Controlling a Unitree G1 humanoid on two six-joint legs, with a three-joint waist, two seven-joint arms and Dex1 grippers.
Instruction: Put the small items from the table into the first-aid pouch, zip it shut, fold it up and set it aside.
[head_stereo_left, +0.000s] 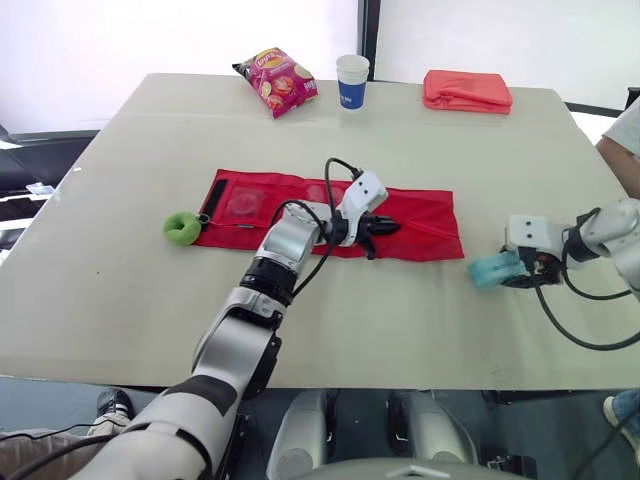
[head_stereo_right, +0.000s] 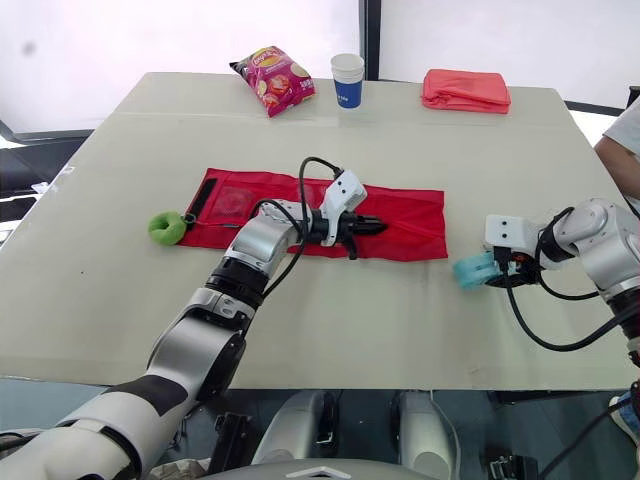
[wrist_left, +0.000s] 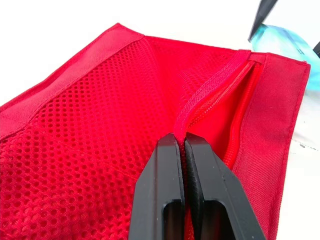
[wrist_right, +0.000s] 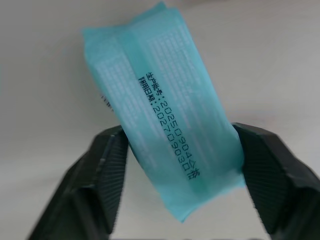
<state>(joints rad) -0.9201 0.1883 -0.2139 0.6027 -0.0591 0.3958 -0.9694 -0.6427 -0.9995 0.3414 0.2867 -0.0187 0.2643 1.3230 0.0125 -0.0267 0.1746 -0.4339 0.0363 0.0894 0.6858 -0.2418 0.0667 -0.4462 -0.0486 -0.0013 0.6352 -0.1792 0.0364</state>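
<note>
Flat across the middle of the pale beige table (head_stereo_left: 130, 200): the long red mesh fabric pouch (head_stereo_left: 425, 228), unfolded, with the zip pocket at its right end gaping open. Down on the pouch's right half, the left gripper (head_stereo_left: 392, 227), black fingers (wrist_left: 165, 185) squeezed nearly together, just a sliver between them, nipping the raised edge of the red zipper seam (wrist_left: 210, 92).

Over to the right now. Just beside the pouch's right end and clear of the fabric, the right gripper (head_stereo_left: 515, 270), jaws spread wide and clamped on both sides of a teal plastic-wrapped packet (head_stereo_left: 488, 271). Packet held at a tilt, free end toward the pouch, dark printed date code along its back. Resting on the table or lifted off it? Hard to call.

Snug against the pouch's left end, a bright green roll (head_stereo_left: 182, 227).

Along the far edge, well apart from the action: a red and yellow crisp bag (head_stereo_left: 277, 80), a white and blue paper cup (head_stereo_left: 352, 80) upright beside it, and a folded salmon-red bundle (head_stereo_left: 467, 91). At the right border, a person's pale sleeve (head_stereo_left: 625, 135).
</note>
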